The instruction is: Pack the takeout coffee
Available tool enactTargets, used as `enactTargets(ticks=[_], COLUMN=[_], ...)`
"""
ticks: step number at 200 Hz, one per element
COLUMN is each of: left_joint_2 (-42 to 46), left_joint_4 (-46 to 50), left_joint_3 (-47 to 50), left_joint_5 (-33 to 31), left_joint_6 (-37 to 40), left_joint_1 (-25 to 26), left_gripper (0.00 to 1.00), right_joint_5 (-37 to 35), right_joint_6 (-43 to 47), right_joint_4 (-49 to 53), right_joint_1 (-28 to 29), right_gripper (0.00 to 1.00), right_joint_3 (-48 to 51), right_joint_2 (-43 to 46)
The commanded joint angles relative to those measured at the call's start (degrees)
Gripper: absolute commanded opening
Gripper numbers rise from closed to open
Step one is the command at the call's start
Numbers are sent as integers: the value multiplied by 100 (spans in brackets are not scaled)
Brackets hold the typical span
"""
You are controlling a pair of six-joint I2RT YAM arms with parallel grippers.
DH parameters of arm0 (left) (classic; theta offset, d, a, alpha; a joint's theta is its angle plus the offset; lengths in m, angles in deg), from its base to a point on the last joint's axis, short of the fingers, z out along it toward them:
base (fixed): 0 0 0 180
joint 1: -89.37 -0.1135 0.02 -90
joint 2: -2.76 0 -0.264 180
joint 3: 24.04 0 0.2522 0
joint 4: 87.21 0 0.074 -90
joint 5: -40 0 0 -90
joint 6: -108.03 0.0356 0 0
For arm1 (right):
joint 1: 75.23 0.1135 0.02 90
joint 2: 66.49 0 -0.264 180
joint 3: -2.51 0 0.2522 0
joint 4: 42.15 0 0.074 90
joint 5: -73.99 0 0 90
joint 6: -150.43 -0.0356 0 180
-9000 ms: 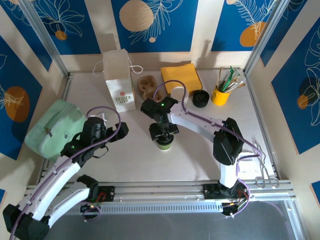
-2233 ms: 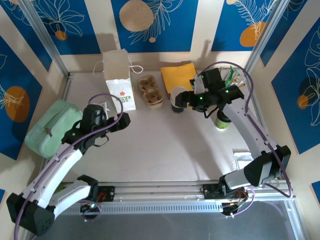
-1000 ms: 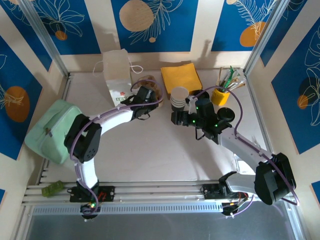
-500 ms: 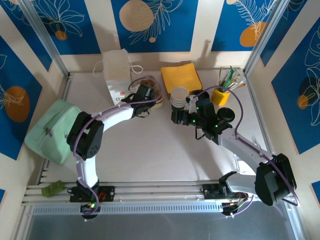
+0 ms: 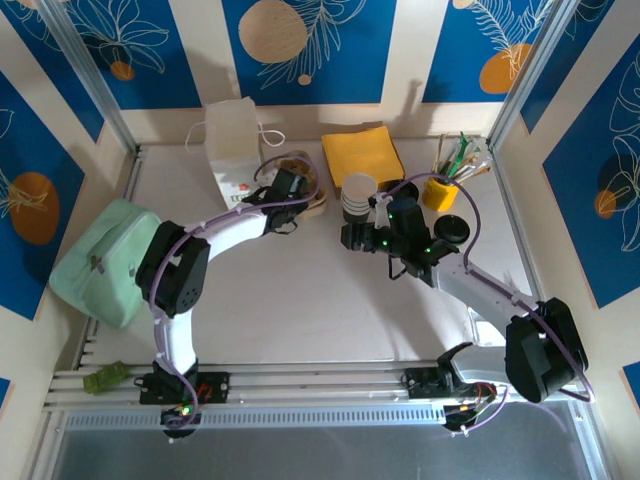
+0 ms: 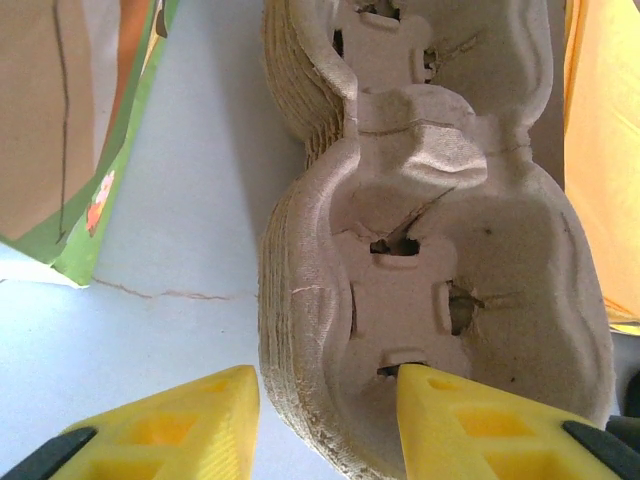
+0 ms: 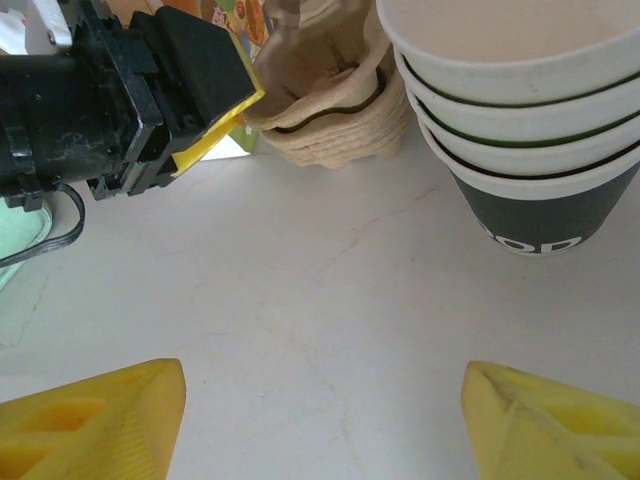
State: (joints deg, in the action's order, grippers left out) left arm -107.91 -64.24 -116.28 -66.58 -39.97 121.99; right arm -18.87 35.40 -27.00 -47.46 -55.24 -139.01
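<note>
The takeout coffee (image 5: 451, 228) stands toward the right edge of the desk (image 5: 300, 300), its black lid facing up, just in front of the yellow cup of sticks and straws (image 5: 440, 190) and free of both grippers; its side cannot be made out from above.

The left gripper (image 5: 292, 192) reaches to the stack of brown cardboard cup carriers (image 6: 440, 250) near the back edge. Its yellow fingers (image 6: 170, 430) are spread and straddle the near wall of the stack; one tip sits over the near cup well and the other hangs outside above the bare desk; whether either tip presses the cardboard cannot be told. The white paper bag (image 5: 235, 150) stands just left of the carriers, toward the back-left corner; a yellow napkin pile (image 5: 362, 155) lies just to their right at the back edge.

The right gripper (image 5: 350, 237) hovers low over the desk near the middle, aimed to the left and slightly toward the back; its fingers (image 7: 100, 410) are spread wide with only bare desk between them. A stack of nested paper cups (image 7: 520, 120) with white rims and dark sides stands ahead of it and to its right, near but apart; the right wrist view also takes in the left gripper at the carriers. A pale green pouch (image 5: 100, 260) lies at the left edge.
</note>
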Motion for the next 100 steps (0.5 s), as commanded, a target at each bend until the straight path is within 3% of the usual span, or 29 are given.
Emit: enactTargets(ticks=[1, 58, 100], left_joint_2=[-156, -193, -104], left_joint_4=[-100, -440, -491], left_joint_3=[-184, -96, -36], left_joint_5=[-61, 162, 139], left_joint_6=[-54, -146, -126], left_joint_1=[-68, -97, -98], left_gripper=[37, 26, 25], right_joint_5=[-49, -78, -80], right_joint_6=[95, 104, 104], right_joint_4=[46, 72, 99], right_joint_1=[27, 32, 36], right_gripper=[74, 74, 74], right_joint_3=[-166, -182, -216], right_joint_2=[-52, -101, -134])
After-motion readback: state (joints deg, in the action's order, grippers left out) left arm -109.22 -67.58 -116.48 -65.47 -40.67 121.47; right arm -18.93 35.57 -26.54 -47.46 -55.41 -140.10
